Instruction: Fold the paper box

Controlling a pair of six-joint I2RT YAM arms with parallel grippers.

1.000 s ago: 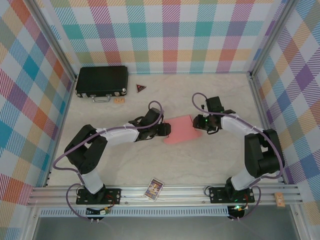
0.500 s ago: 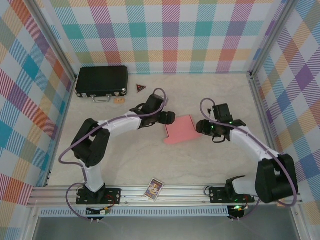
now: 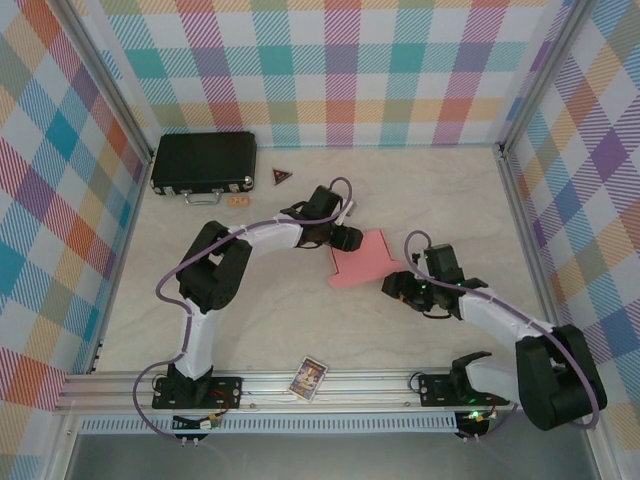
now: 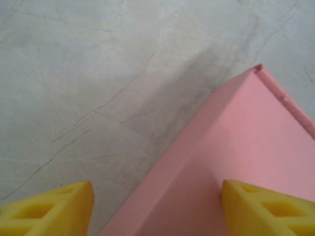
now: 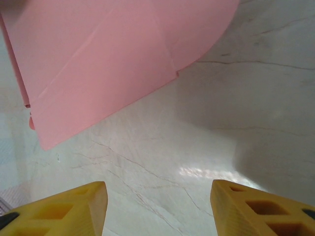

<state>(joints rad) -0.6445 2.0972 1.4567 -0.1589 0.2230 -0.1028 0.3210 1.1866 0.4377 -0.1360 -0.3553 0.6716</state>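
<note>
The pink paper box (image 3: 365,262) lies mid-table as a folded, flattish piece. My left gripper (image 3: 346,238) sits at its back left corner. In the left wrist view this gripper (image 4: 157,206) is open: one yellow fingertip (image 4: 54,211) is over bare table and the other is over the box (image 4: 246,137), not clamping it. My right gripper (image 3: 396,288) is just off the box's front right edge. Its wrist view shows the gripper (image 5: 157,206) open with only table between its fingers, and the box (image 5: 108,64) lying ahead of them.
A black case (image 3: 203,162) stands at the back left. A small dark triangle (image 3: 282,177) and a tan chip (image 3: 238,200) lie near it. A picture card (image 3: 309,378) rests on the front rail. Plaid walls enclose the table.
Both grippers have opened and come off the box. The left one moved back and right to the box's far corner. The right one drew back toward the front. The box lies where it was.
</note>
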